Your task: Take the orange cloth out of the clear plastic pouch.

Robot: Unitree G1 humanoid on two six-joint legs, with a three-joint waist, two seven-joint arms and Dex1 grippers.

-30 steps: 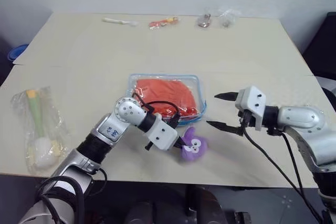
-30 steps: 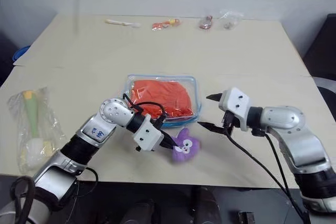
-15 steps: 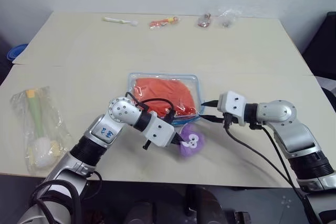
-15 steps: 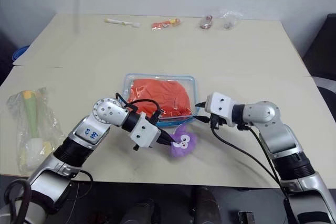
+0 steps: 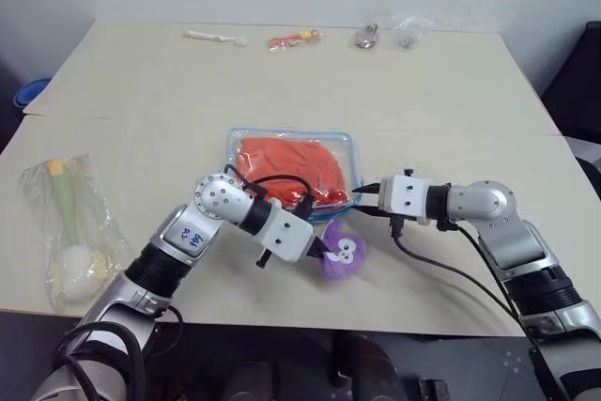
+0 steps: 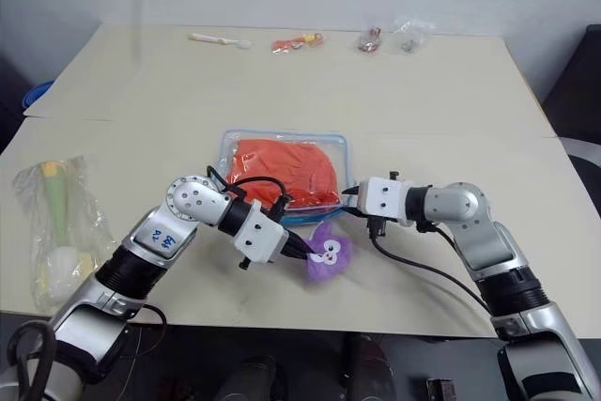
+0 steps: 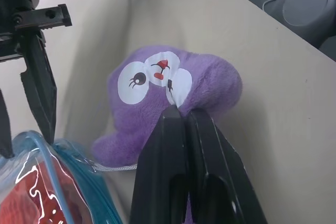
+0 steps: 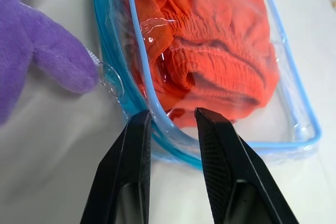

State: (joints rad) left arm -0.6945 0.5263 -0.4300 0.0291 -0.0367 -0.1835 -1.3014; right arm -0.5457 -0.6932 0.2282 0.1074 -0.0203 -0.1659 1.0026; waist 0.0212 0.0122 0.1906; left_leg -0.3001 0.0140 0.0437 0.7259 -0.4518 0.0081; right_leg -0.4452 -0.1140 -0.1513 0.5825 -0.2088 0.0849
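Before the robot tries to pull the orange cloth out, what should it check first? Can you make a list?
1. Orange cloth sits inside the clear plastic pouch: ok, not out yet.
2. Right hand is at the pouch's blue edge, a finger on each side of it: ok.
3. Right hand has truly pinched that edge: cannot tell; a gap shows between the fingers.
4. Left hand is shut on the purple bunny: ok.
5. Pouch is open wide enough for the cloth: cannot tell.
6. Bunny lies clear of the pouch: not ok; it is right beside the corner.
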